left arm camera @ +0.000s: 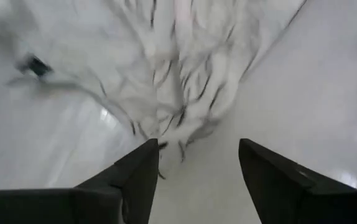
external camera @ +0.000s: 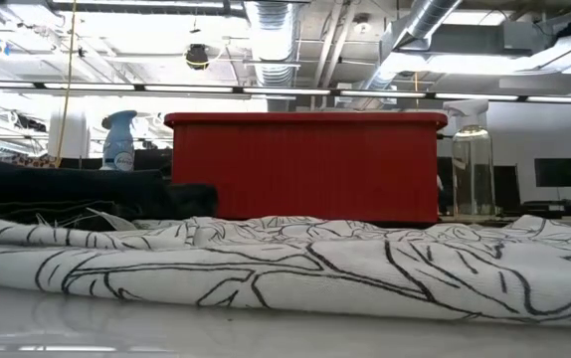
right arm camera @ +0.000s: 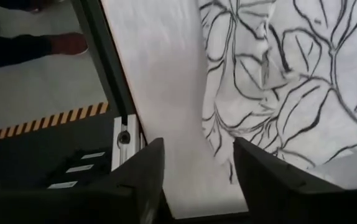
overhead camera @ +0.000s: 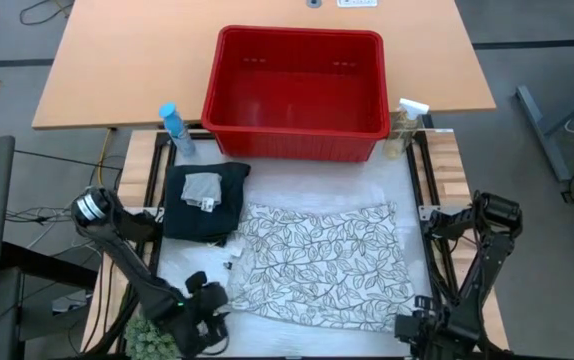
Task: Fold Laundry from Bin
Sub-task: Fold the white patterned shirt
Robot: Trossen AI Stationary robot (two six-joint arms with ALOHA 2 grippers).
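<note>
Nearest me on the table (overhead camera: 297, 175), the leaf cloth (overhead camera: 317, 265) lies spread almost flat, white with grey-black leaf outlines, its edges a little wavy; from the low view (external camera: 295, 264) it sits in shallow rumples. Just beside its far left corner I see the trousers (overhead camera: 205, 200), dark and folded into a rough square, with a small grey cloth (overhead camera: 203, 188) on top. Beyond them stands the bin (overhead camera: 297, 95), red, sloped-sided, small slots near its rim, and I see nothing inside it. A blue spray bottle (overhead camera: 175, 130) stands at its left corner, a clear one (overhead camera: 405, 125) at its right.

I read the work surface as white and glossy, framed by dark rails and light wood, with a second wooden table (overhead camera: 127, 60) behind the bin. Across the room I see ceiling ducts (external camera: 276, 25) and lamps.

My left gripper (overhead camera: 199, 305) is low at the near left corner of the leaf cloth; its wrist view shows the fingers (left arm camera: 135, 177) spread apart with nothing between them, the cloth's corner just ahead. My right gripper (overhead camera: 417, 328) is at the near right edge, fingers (right arm camera: 147, 168) likewise parted and empty over the cloth's border (right arm camera: 278, 87). Both arms are folded back, elbows out to the sides.
</note>
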